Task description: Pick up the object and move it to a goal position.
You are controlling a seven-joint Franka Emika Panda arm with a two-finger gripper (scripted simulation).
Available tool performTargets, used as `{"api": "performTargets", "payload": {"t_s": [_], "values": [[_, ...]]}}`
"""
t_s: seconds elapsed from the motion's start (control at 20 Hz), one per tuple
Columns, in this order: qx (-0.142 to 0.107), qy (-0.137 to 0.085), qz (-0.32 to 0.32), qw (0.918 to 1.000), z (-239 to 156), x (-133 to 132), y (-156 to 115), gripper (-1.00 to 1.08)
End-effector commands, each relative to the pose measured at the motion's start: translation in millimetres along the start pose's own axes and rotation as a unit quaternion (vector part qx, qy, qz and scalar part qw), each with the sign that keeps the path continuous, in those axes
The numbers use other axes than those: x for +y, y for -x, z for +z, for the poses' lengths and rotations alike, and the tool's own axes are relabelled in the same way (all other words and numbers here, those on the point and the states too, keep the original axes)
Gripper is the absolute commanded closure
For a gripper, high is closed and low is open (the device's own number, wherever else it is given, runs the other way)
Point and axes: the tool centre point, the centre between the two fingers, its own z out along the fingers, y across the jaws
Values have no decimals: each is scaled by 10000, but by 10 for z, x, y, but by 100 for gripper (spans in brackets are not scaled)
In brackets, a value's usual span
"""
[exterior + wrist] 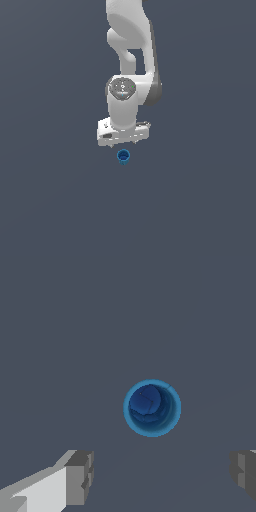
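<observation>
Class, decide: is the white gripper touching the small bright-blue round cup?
Apart. In the wrist view, the blue cup sits clear of both grey fingertips of the open gripper, with bare floor between.

The white, grey-tipped gripper [160, 476] has its two fingers [80, 476] spread wide, and the gap between them is far broader than the small bright-blue round cup [152, 408] beyond them. Nothing stands between fingertips and cup. The flat dark grey-blue surface [60, 331] around the cup is bare on every side.
</observation>
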Motion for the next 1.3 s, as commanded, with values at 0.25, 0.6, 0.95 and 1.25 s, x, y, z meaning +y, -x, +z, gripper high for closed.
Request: {"api": "performTargets", "payload": {"t_s": [0.25,0.6,0.95,1.25], "values": [[123,-32,-626,9980,262,37,-148,-92],[178,-46,-878,9960,370,51,-204,-92],[173,-46,-871,9960,435,51,-202,-92],[178,-47,-883,9959,737,46,-205,-92]]}}
